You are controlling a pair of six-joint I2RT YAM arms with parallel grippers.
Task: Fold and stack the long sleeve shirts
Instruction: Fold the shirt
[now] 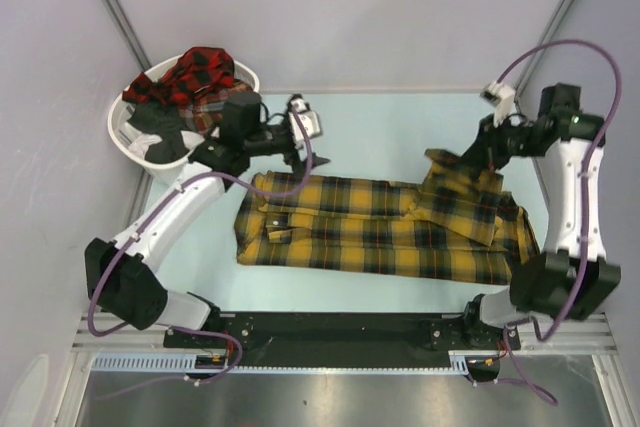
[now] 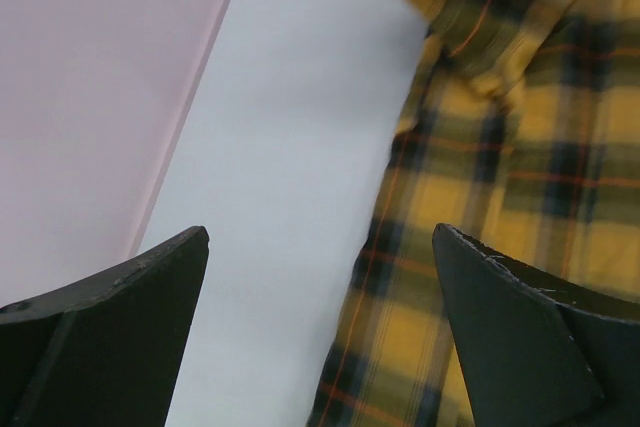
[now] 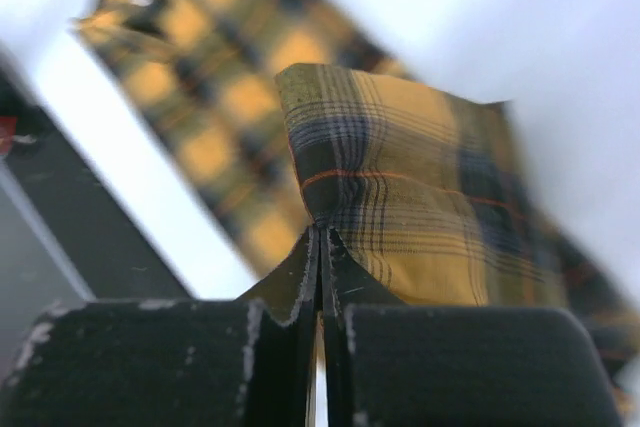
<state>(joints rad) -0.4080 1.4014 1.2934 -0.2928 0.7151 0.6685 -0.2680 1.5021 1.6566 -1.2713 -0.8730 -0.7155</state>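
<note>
The yellow shirt (image 1: 370,237) is lying flat across the surface (image 1: 400,127) beyond the arm bases. The right end effector (image 3: 322,237) is pinching a raised fold at its far right; carrying that fold over evenly, without dragging, is advisable. The left end effector (image 2: 320,237) is hovering spread over the far left edge. Red shirts (image 1: 200,72) are waiting in the basket (image 1: 118,137).

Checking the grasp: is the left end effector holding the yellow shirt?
No, the left end effector stands wide open above the yellow shirt's edge, closed on nothing.
</note>
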